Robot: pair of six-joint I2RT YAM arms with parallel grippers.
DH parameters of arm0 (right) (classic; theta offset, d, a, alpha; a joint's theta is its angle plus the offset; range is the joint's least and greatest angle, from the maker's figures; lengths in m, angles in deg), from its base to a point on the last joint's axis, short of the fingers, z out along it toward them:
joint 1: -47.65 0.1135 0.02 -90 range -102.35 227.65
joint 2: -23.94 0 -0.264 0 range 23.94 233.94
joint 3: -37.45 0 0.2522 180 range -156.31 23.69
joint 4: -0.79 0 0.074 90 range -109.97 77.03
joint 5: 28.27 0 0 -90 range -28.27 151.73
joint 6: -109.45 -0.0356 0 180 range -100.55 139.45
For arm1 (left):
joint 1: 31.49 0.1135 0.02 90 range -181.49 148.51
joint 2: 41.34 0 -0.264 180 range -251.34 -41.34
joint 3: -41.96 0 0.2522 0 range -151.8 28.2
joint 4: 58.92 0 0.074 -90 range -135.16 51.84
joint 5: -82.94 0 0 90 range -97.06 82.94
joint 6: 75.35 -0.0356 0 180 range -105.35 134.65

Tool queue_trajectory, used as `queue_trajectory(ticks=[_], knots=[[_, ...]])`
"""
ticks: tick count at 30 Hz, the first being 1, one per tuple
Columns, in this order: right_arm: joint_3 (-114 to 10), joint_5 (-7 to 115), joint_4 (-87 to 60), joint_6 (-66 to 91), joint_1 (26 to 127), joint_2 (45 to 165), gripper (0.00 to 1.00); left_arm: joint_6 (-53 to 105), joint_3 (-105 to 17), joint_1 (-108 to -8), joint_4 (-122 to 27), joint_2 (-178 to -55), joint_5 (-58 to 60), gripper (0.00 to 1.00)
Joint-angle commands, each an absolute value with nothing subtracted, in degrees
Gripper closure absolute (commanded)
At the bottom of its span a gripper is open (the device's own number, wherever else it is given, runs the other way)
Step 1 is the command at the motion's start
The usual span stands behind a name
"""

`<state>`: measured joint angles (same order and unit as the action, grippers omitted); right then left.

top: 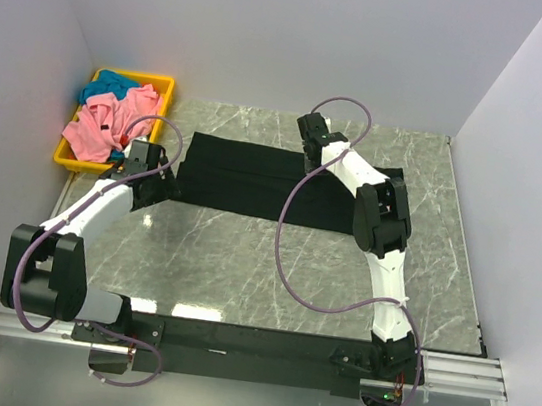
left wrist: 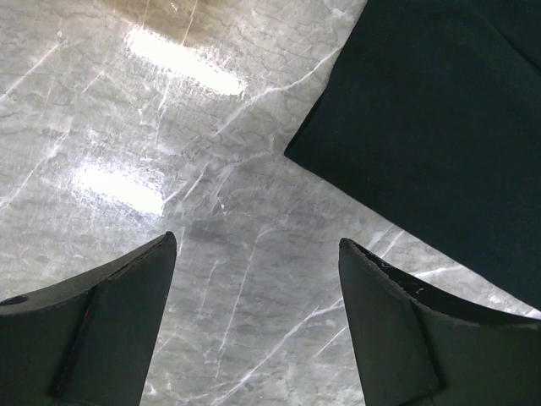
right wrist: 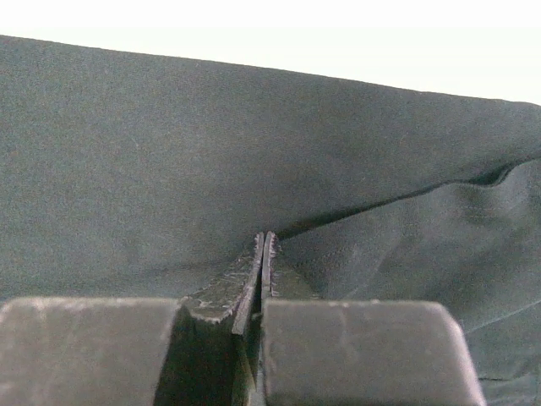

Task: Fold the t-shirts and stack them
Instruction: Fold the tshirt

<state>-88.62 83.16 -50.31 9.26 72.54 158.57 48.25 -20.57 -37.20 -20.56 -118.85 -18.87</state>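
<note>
at upper centre, right gripper (top: 312, 128) clenched on a fold inside the black t-shirt (top: 244, 177), presumably to draw a fold; left gripper (left wrist: 258, 245) released, hovering beside its corner.

The grey marble table (top: 233, 258) carries a black t-shirt (top: 245, 174) spread flat across its far half and a yellow tray (top: 157, 79) at its far left corner.

I can read no text, label, brand, number or sign in any view. Nothing legible stands on the black shirt (top: 245, 174), the yellow bin (top: 157, 79) or the bench (top: 243, 260).
</note>
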Motion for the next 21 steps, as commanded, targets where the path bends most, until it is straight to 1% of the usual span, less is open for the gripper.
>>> queue_trajectory(ticks=[1, 4, 9, 12, 15, 16, 17, 18, 19, 21], knots=[[-90.7, 82.7, -50.6, 8.8, 73.1, 157.7, 1.00, 47.3, -22.1, -37.5, -21.6, -118.2, -18.2, 0.17], [-89.0, 81.0, -48.7, 8.4, 73.1, 155.2, 1.00, 47.3, -22.0, -37.5, -21.6, -118.2, -18.4, 0.17], [-85.8, 74.9, -44.0, 7.9, 73.2, 150.6, 1.00, 47.3, -22.0, -37.5, -21.6, -118.1, -18.5, 0.17], [-83.5, 74.2, -40.9, 7.7, 73.1, 148.5, 1.00, 47.3, -22.0, -37.5, -21.7, -118.1, -18.4, 0.17], [-83.8, 75.6, -40.7, 7.6, 73.1, 149.2, 1.00, 47.3, -22.0, -37.5, -21.6, -118.1, -18.3, 0.17], [-84.1, 76.1, -41.3, 7.7, 73.0, 149.7, 0.99, 47.3, -22.0, -37.5, -21.7, -117.9, -18.3, 0.17], [-84.8, 76.4, -42.2, 7.7, 73.0, 150.4, 0.95, 47.3, -21.9, -37.5, -21.7, -118.1, -18.2, 0.17], [-84.9, 76.5, -42.7, 7.6, 73.0, 151.0, 0.90, 47.3, -21.9, -37.5, -21.7, -118.1, -18.3, 0.17], [-84.8, 75.8, -43.0, 7.8, 72.9, 151.1, 0.83, 47.3, -21.9, -37.5, -21.6, -118.1, -18.3, 0.17], [-83.0, 74.7, -42.3, 7.6, 72.9, 150.2, 0.74, 47.3, -21.9, -37.5, -21.6, -118.0, -18.2, 0.17]])
